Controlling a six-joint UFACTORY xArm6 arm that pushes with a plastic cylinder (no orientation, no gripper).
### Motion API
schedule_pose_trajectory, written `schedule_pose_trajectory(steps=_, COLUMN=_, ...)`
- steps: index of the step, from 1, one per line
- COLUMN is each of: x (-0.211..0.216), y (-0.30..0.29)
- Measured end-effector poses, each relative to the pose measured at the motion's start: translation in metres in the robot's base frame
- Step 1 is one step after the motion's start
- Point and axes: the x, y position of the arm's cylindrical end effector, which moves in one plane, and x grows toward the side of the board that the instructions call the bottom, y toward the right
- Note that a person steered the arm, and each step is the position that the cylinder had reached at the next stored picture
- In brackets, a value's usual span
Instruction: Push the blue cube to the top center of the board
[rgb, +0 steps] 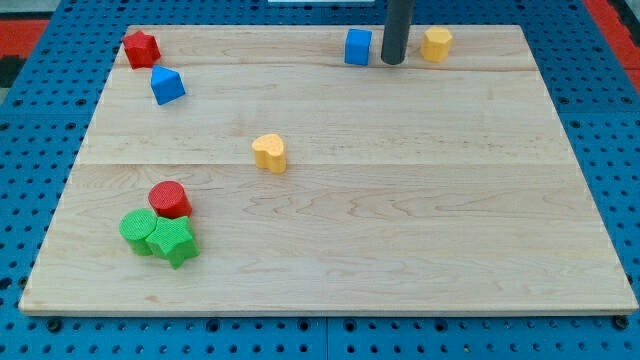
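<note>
The blue cube (357, 47) stands near the board's top edge, a little right of centre. My tip (392, 61) is just to the right of it, with a small gap between them. A yellow block (435, 44) stands just right of my tip, also near the top edge. The rod comes down from the view's top.
A red star-like block (141, 48) and a blue wedge-like block (167, 85) are at the top left. A yellow heart-shaped block (269, 153) is near the centre. A red cylinder (169, 199) and two green blocks (139, 230) (173, 241) cluster at the bottom left. The wooden board (420, 220) lies on a blue pegboard.
</note>
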Motion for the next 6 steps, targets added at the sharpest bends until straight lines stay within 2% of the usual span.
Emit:
schedule_pose_trajectory(steps=2, x=-0.036, y=-0.039)
schedule_pose_trajectory(steps=3, x=-0.046, y=-0.037)
schedule_pose_trajectory(steps=4, x=-0.063, y=-0.068)
schedule_pose_trajectory(steps=6, x=-0.046, y=-0.074)
